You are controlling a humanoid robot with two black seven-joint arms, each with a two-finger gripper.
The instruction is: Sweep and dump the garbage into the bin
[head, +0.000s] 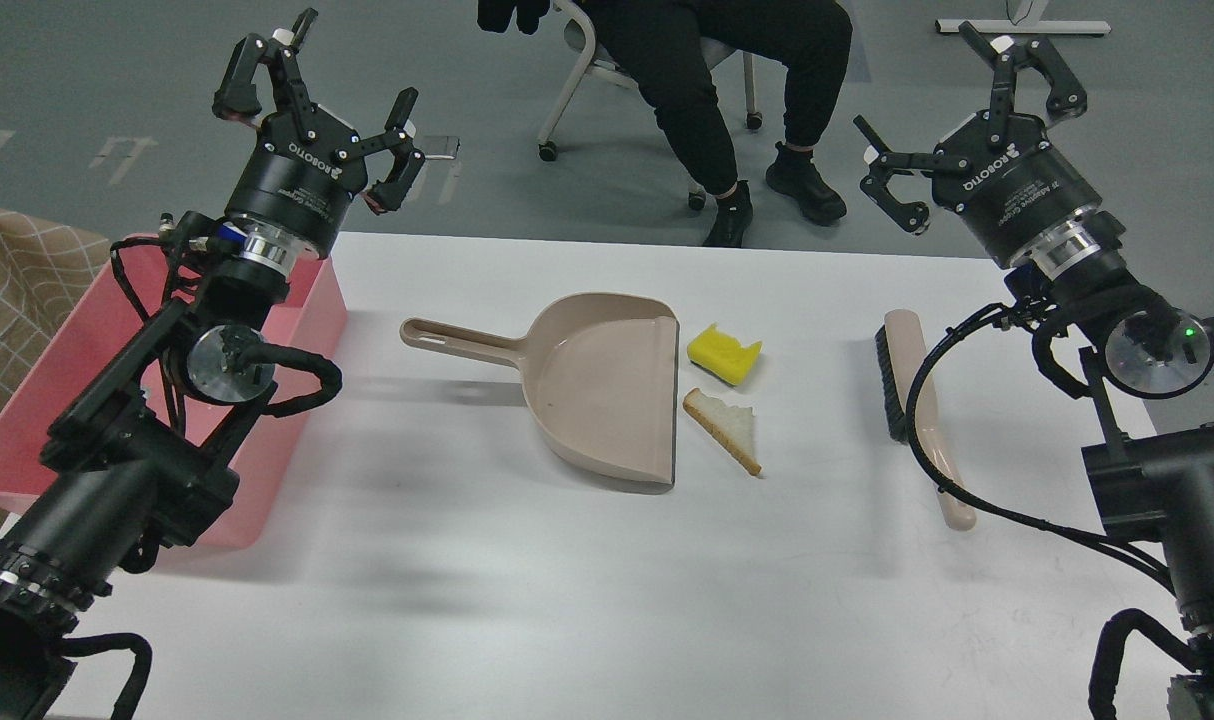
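A yellow sponge chunk point(723, 353) and a torn white bread slice point(727, 427) lie on the white table just right of the open mouth of a beige dustpan point(597, 385), whose handle points left. A beige brush with black bristles point(917, 415) lies further right. The pink bin point(307, 320) stands at the table's left edge, partly hidden by my left arm. My left gripper point(317, 100) is open and empty, raised above the bin's far corner. My right gripper point(967, 105) is open and empty, raised above the table's far right.
A seated person in black on a wheeled chair point(717, 90) is behind the table's far edge. A beige checked cloth point(7, 290) lies left of the bin. Black cables point(952, 480) from my right arm hang over the brush's handle.
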